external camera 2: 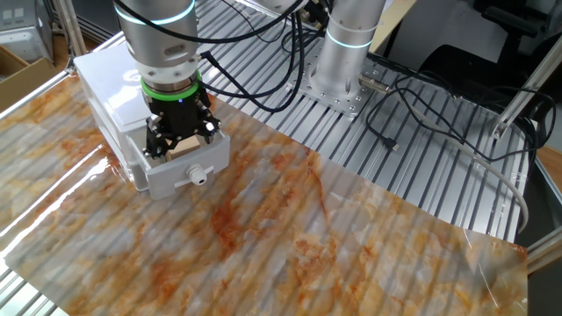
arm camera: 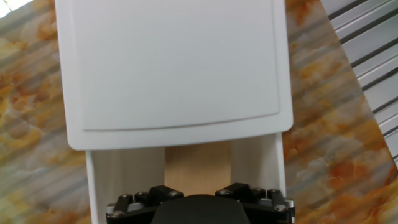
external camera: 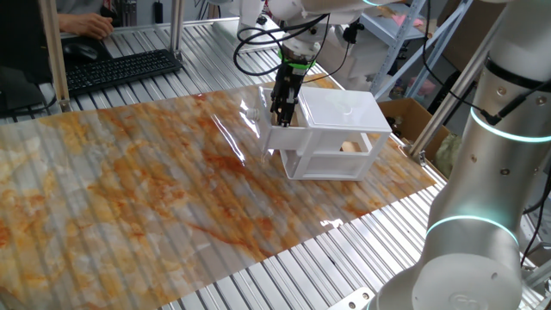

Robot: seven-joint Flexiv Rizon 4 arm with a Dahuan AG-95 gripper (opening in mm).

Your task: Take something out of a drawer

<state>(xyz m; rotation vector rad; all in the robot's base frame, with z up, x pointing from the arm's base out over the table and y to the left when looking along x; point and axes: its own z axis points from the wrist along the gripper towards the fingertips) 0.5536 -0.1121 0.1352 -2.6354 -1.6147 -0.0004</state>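
Observation:
The white two-drawer cabinet (external camera: 340, 108) stands on the marbled mat. Its top drawer (external camera 2: 180, 171) is pulled out towards me, with a round knob on the front. It also shows in the hand view (arm camera: 106, 174) below the cabinet lid. A tan wooden block (arm camera: 198, 167) lies in the drawer. My gripper (external camera 2: 182, 147) points straight down into the open drawer, and its black fingers (external camera 2: 156, 145) are spread wide above the block (external camera 2: 182, 151). In one fixed view the gripper (external camera: 281, 116) is at the drawer's rim. The fingertips are hidden in the hand view.
Another tan piece (external camera: 349, 146) shows inside the cabinet's upper level. A keyboard (external camera: 116, 69) and a person's hand lie at the back left. A cardboard box (external camera: 409, 116) stands right of the cabinet. Cables (external camera 2: 413, 105) run over the slatted table.

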